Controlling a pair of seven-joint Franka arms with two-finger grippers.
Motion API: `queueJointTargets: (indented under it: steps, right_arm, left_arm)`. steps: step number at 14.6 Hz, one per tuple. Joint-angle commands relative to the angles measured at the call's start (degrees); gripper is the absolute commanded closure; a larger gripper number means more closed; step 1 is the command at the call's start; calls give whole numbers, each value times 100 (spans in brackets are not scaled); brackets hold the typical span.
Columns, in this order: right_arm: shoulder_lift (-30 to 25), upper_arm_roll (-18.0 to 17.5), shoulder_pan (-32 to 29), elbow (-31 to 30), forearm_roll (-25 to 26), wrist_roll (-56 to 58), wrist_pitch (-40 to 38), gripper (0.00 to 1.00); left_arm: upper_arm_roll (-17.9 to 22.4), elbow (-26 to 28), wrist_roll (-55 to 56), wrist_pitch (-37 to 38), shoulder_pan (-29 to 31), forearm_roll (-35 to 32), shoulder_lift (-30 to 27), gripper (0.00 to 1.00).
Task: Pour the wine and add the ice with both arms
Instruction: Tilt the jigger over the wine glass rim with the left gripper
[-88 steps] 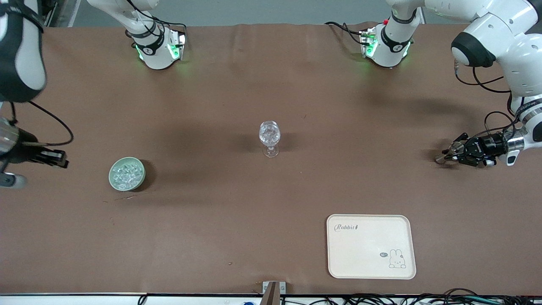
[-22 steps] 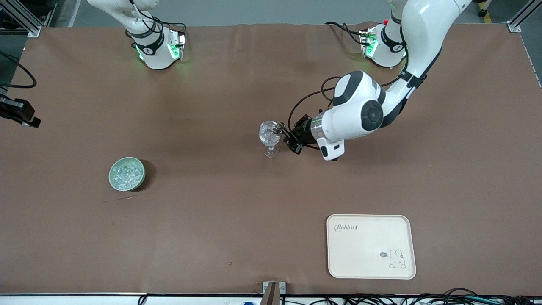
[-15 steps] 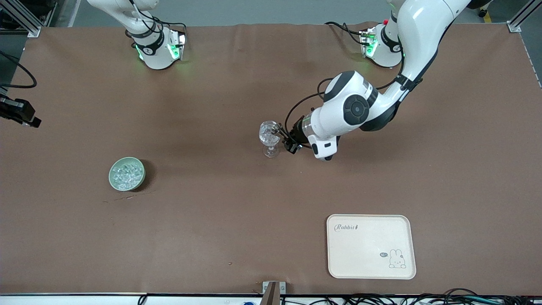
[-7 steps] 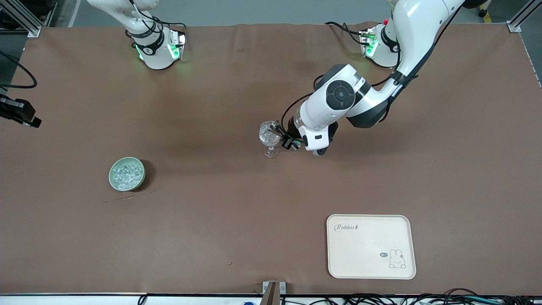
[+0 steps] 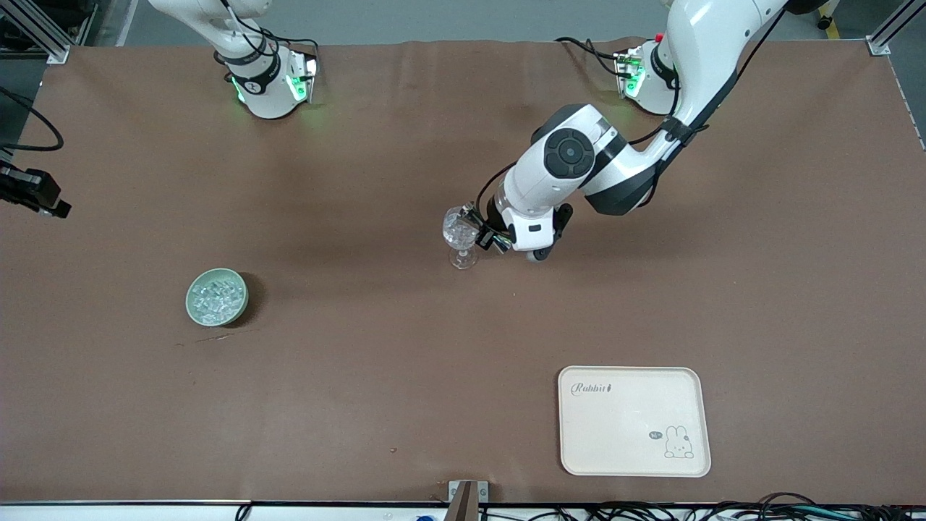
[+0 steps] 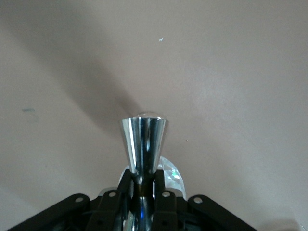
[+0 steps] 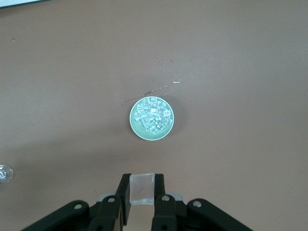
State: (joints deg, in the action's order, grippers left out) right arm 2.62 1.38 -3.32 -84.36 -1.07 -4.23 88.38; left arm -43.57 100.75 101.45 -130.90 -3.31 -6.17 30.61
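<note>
Fingers of the left gripper pinch the stem of a shiny metal measuring cup, its mouth just beside the rim of the stemmed glass. This looks like the pouring step. Next, the cup probably needs tipping further over the rim, without knocking the glass.

Pinched between the fingers of the right gripper, high over the table, is one clear ice cube. The pale green bowl lies well below them, heaped with more chunks than can be counted.

Count: two arms, one glass, one cup, one bowl, one cream tray well apart.
</note>
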Motion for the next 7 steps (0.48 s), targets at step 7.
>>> queueJointTargets:
  steps: [7]
  right_arm:
    - [-175, 47, 42, -187, -87, 27, 30, 98]
  left_arm:
    - [-82, -205, 533, 495, -117, -718, -29, 99]
